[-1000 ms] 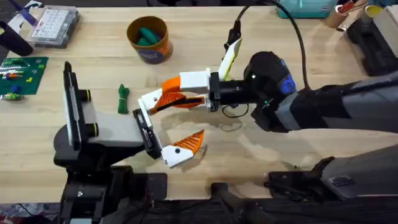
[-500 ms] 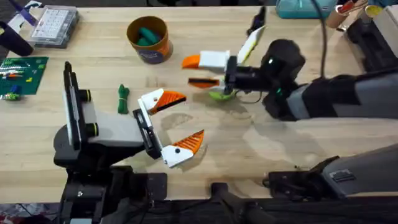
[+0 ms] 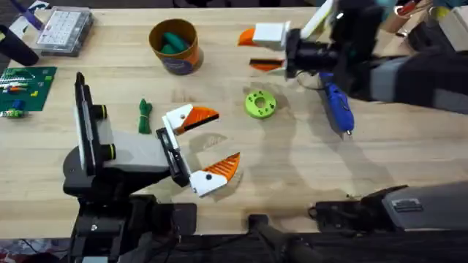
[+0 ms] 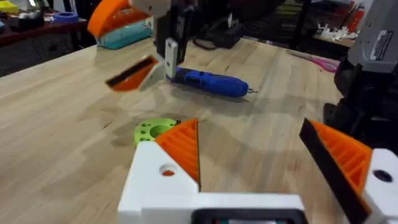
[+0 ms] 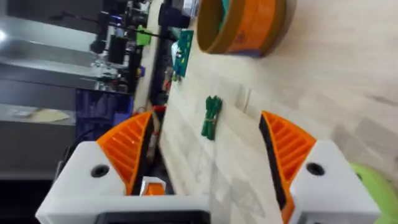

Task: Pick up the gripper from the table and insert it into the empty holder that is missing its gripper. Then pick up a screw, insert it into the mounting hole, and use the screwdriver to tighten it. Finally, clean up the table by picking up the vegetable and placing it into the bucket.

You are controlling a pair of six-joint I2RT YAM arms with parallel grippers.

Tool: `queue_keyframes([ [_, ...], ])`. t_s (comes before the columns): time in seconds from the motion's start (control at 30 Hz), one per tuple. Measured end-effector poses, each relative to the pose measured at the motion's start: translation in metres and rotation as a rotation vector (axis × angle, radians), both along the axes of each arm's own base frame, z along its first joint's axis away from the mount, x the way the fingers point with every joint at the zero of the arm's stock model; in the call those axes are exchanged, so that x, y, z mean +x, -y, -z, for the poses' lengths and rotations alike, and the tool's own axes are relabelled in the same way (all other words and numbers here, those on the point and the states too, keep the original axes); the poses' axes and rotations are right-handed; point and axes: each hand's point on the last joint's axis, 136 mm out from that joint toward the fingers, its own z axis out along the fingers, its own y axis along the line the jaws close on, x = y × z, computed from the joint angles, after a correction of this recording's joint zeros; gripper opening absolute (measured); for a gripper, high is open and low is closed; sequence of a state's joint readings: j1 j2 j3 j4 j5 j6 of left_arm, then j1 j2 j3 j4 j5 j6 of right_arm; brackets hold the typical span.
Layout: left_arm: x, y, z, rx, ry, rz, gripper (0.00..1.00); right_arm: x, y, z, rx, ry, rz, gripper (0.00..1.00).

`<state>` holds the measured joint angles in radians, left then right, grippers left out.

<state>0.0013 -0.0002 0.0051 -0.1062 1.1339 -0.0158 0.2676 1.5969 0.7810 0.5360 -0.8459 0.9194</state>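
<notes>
- Overhead shows the right gripper raised over the far middle of the table, its white-and-orange fingers spread wide with nothing between them; the dark right arm runs off toward the right edge.
- Just right of that gripper and partly under the arm lies the screwdriver, blue handle on the wood, small metal tip pointing toward the near edge.
- The lime-green flat ring lies on the table between the right gripper and the holder, apart from both.
- The holder, at the front of the grey-and-black arm head, carries two white-and-orange fingers, one tip on its far side and one tip on its near side, standing well apart.
- In the left wrist view the left gripper is spread wide and empty, with the green ring and the blue screwdriver lying beyond it.
- The vegetable, dark green and knobbly, lies on the table just left of the holder, between it and the bucket.
- The bucket stands upright at the far left-centre, with smoother teal-green pieces inside.
- In the right wrist view the vegetable and the bucket lie beyond that gripper's parted fingers.
- A clear parts box and a green board sit at the far left.
</notes>
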Motion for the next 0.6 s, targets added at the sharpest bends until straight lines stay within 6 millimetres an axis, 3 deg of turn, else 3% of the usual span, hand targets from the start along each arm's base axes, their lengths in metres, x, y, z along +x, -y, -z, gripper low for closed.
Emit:
queue_keyframes([
  [0.23,0.000,0.000,0.000,0.000,0.000,0.000,0.990,-0.026,0.038,-0.034,-0.141,0.080,0.019,0.996],
  [0.6,0.000,0.000,0.000,0.000,0.000,0.000,0.990,-0.119,0.093,-0.033,-0.517,0.116,0.031,0.997],
])
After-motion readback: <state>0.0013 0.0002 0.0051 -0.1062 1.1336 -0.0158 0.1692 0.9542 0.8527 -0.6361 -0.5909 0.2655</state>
